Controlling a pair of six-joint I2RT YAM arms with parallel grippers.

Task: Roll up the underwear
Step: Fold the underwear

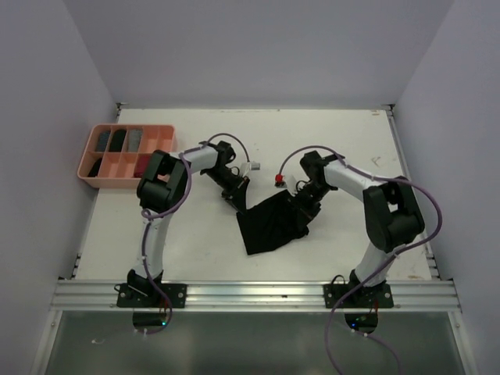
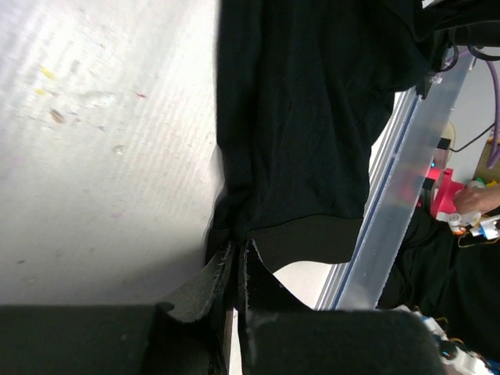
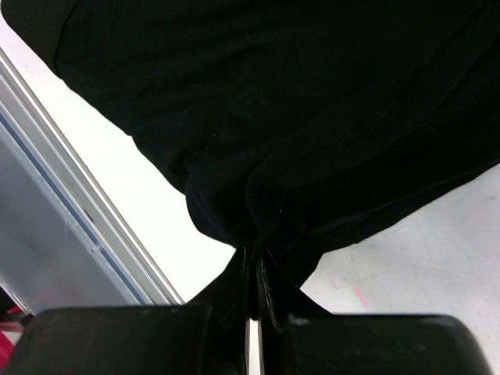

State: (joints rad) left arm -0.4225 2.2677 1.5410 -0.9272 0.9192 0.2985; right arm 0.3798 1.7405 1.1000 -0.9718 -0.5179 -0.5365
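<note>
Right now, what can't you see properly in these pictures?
Top view: tray contents, too small to name.
Top view: red thing, too small.
Left wrist view: underwear, cut off by the top edge.
Right wrist view: right gripper tips, buried in cloth.

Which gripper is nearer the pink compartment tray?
Left. The left gripper pinches one corner of the black underwear, to the right of the tray; the right gripper pinches the opposite corner, farther away.
</note>
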